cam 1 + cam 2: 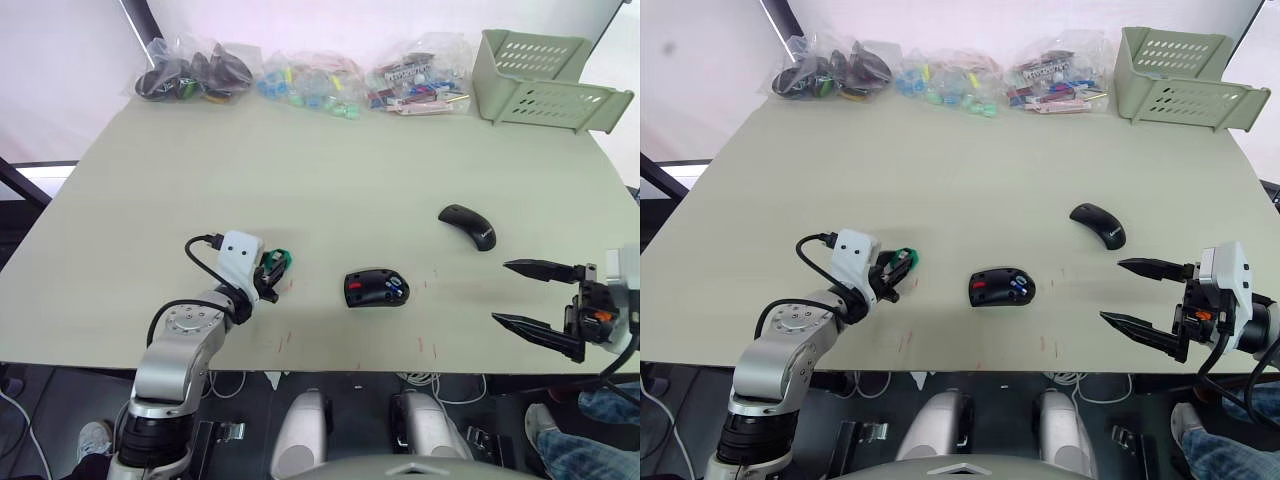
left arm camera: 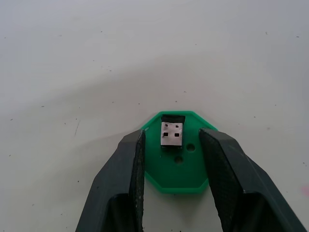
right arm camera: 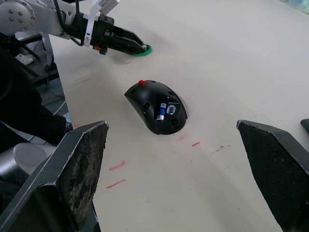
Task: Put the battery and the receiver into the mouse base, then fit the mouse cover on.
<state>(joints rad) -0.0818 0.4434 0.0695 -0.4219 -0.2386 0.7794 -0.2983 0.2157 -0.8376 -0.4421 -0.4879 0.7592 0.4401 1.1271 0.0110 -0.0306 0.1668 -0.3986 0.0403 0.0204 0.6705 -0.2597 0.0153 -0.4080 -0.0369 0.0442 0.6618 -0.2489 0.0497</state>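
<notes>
Left arm bent at the elbow, forearm reaching forward and inward low over the surface (image 1: 330, 180). Left tool (image 2: 172, 145) angled down, its two black fingers (image 2: 126, 169) parted a little, tips resting at the surface level, a small green octagonal piece with a USB dongle between them.

Right arm comes in from the right edge, wrist roughly level, held above the near part of the surface. Right tool (image 1: 520, 293) points toward the left, its fingers (image 1: 540, 268) spread wide apart, holding nothing.
</notes>
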